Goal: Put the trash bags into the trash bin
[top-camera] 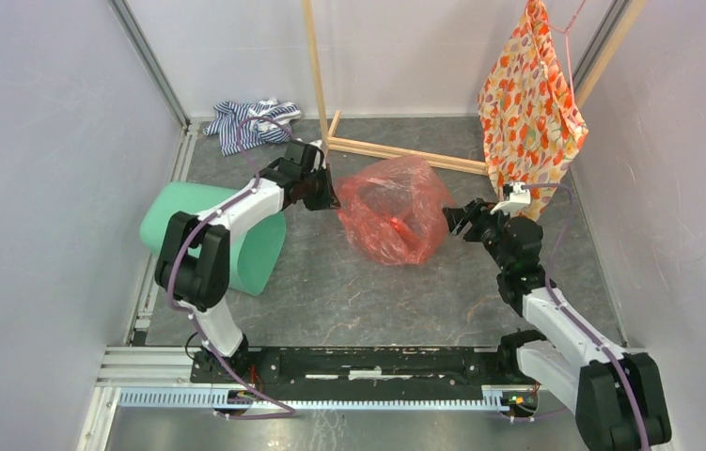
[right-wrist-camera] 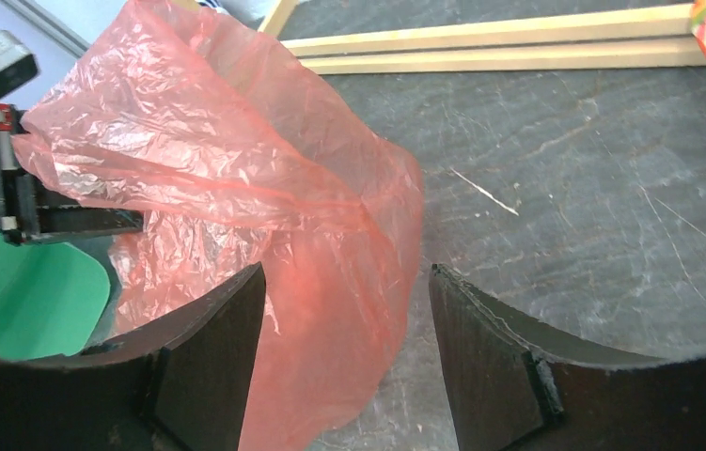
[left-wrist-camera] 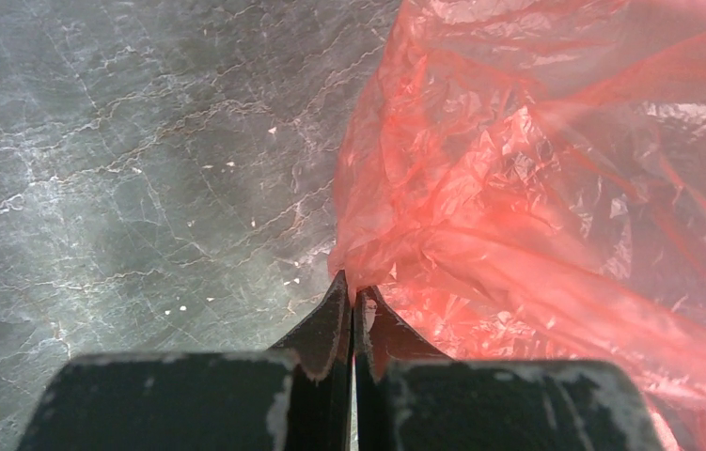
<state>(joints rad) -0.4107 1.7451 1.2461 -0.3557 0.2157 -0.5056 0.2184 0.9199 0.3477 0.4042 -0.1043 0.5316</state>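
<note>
My left jaws pinch the trash bag point(top-camera: 391, 209) by its edge; my right jaws stand spread astride its far side on the bench point(top-camera: 349, 291) — to grip it there too, I judge, and spread the bag open.

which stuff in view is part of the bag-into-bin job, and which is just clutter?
Job:
- red plastic bag, on the table between the arms
- mint-green bin, lying on its side

Lying about:
- striped cloth, crumpled at the back
- floral cloth, hanging up
- wooden frame
</note>
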